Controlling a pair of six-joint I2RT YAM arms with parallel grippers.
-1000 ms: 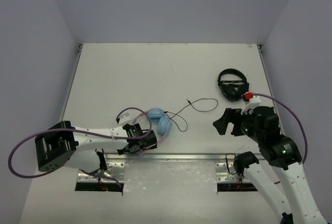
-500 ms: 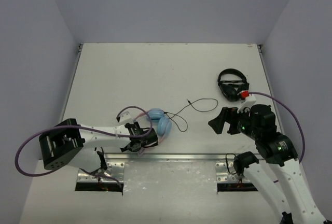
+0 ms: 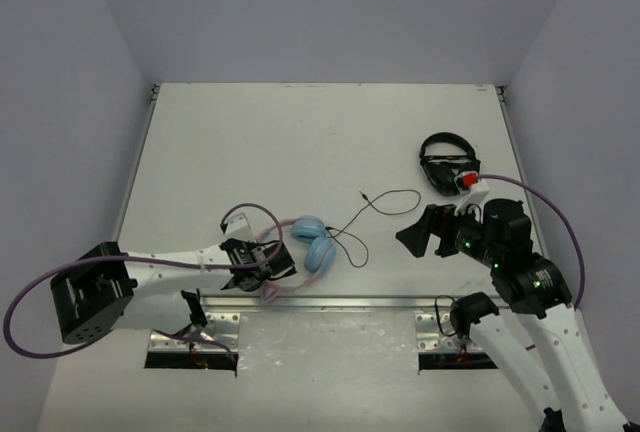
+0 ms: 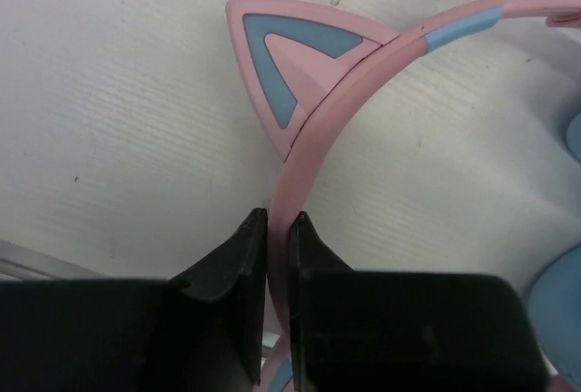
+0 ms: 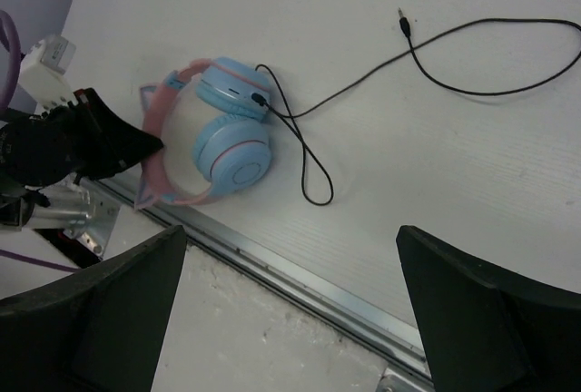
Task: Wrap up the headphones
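Note:
The headphones [image 3: 312, 243] lie near the table's front edge, with light blue earcups [image 5: 232, 141] and a pink cat-ear headband [image 4: 313, 129]. My left gripper [image 3: 266, 266] is shut on that headband; in the left wrist view the pink band is pinched between the two black fingertips [image 4: 278, 221]. The thin black cable [image 3: 388, 202] runs from the earcups to the right, in a loop ending at the plug [image 5: 400, 14]. My right gripper [image 3: 423, 233] hovers open above the table, right of the cable, with nothing between its fingers [image 5: 290, 233].
All-black headphones [image 3: 447, 165] lie at the right, behind the right arm. A metal rail [image 3: 340, 302] runs along the table's near edge, just in front of the pink headband. Walls close the left, far and right sides.
My left gripper has closed on the pink headband, and the headphones have shifted slightly right and nearer. My right gripper has moved a little left, still open.

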